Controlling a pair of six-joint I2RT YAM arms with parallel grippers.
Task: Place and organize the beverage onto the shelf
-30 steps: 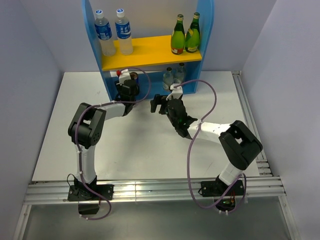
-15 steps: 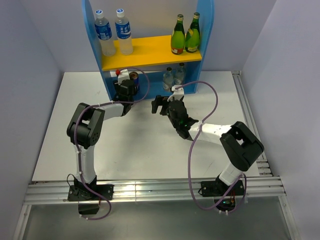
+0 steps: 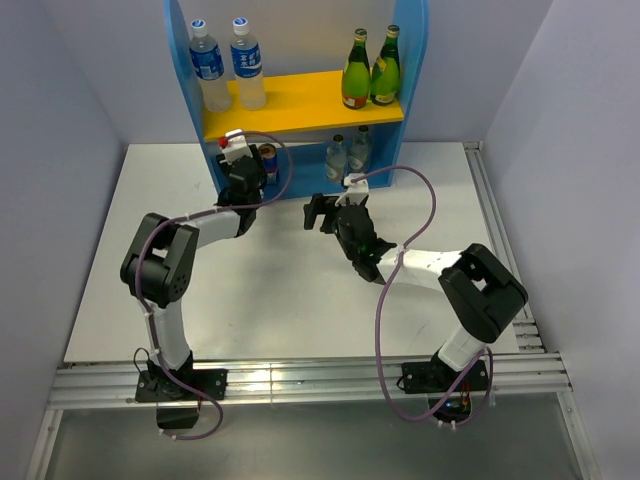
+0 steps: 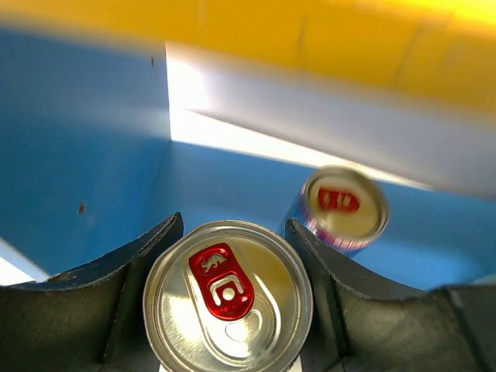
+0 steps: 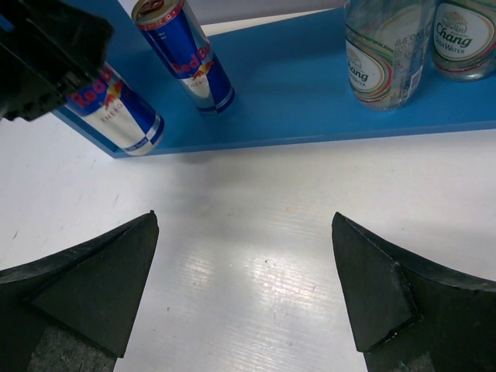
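We count seven drinks on the shelf (image 3: 178, 60), water and green bottles (image 3: 208, 65) above, small bottles (image 5: 385, 46) and a can (image 4: 344, 205) below; the left tool (image 4: 232, 232) grips the last can (image 4: 229, 294), seemingly at the lower edge, the right tool (image 5: 244, 221) gapes empty.

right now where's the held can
Left wrist view: the can sits in the left gripper at the shelf's lower left front edge, the second can beyond.
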